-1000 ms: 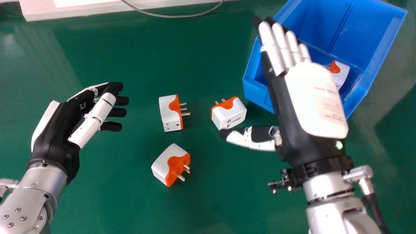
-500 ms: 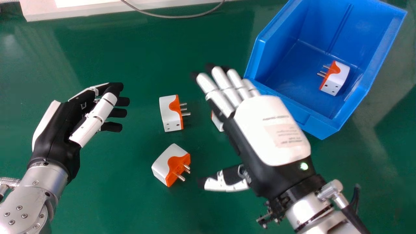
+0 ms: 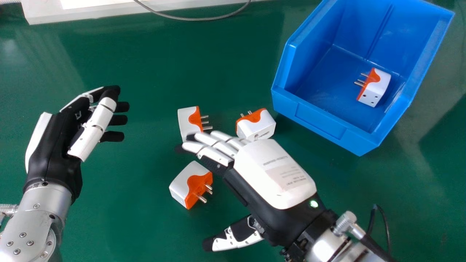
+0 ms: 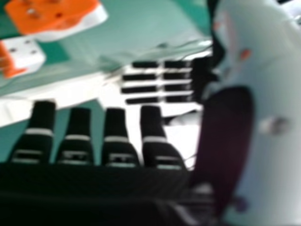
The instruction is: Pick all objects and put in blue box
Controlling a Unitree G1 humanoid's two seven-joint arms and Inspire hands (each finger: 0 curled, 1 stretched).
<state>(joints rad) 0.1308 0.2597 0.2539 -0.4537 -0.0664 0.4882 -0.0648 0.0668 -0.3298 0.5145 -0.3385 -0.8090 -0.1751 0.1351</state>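
Head view: boxed plug [image 3: 378,87] leftward, diagonal

Grn table [image 3: 138,218] w/ wht/orange plug [image 3: 186,120], 2nd plug [image 3: 183,185], 3rd plug [image 3: 259,128], blue box [image 3: 316,120] far R, gray cable [image 3: 193,19].

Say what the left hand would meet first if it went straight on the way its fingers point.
Likely the upper left plug, though depth is unclear and the left hand may pass above it.
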